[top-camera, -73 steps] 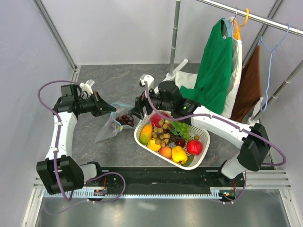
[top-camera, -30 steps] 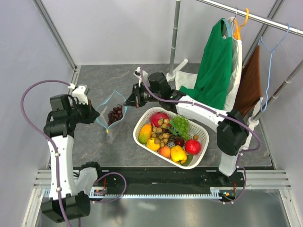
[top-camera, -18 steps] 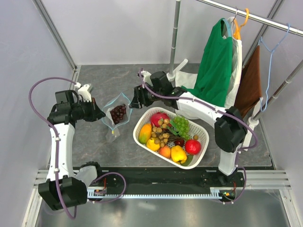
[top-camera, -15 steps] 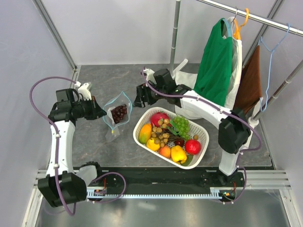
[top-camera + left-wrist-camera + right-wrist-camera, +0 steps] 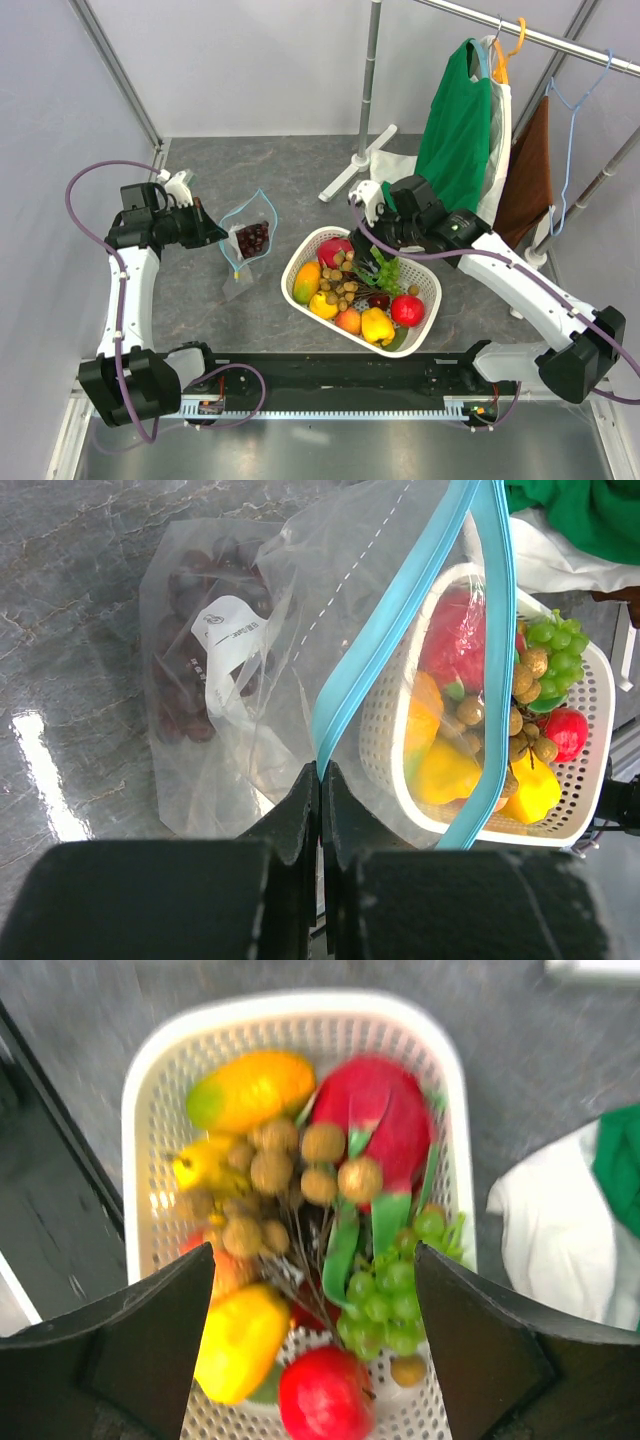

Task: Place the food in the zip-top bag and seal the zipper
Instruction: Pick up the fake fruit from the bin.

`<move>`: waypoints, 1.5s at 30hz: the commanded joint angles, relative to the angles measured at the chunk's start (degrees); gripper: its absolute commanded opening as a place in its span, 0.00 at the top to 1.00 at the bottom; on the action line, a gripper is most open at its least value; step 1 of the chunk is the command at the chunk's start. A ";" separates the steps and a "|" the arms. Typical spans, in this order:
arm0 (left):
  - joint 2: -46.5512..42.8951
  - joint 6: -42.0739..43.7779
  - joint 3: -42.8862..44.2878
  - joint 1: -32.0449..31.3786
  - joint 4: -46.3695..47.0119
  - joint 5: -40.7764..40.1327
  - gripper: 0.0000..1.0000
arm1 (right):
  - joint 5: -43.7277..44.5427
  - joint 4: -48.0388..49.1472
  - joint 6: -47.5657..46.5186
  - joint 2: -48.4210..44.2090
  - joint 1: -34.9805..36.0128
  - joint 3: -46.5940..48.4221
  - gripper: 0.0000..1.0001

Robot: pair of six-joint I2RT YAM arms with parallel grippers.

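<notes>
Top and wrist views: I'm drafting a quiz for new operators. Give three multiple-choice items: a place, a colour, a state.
1. Where are the dark grapes? A in a bowl; B in the bag; C on a plate.
2. What colour is the zipper strip? A teal-blue; B red; C yellow.
3. The right gripper is: A shut on fruit; B out of view; C open.
Answers: B, they show through the clear plastic; A, plain in the left wrist view; C, its fingers stand wide apart above the basket.
</notes>
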 commanded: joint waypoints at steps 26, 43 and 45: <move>-1.54 -0.10 1.18 -0.23 0.87 1.93 0.98 | 3.11 8.09 -24.63 5.94 9.75 -17.98 0.31; -1.89 0.51 1.10 -0.14 0.61 1.67 0.98 | -0.85 2.73 -11.55 -1.01 9.75 -1.83 1.00; -1.80 0.34 1.10 -0.23 0.70 1.85 0.98 | -1.37 2.82 -10.05 -0.75 9.75 0.12 1.00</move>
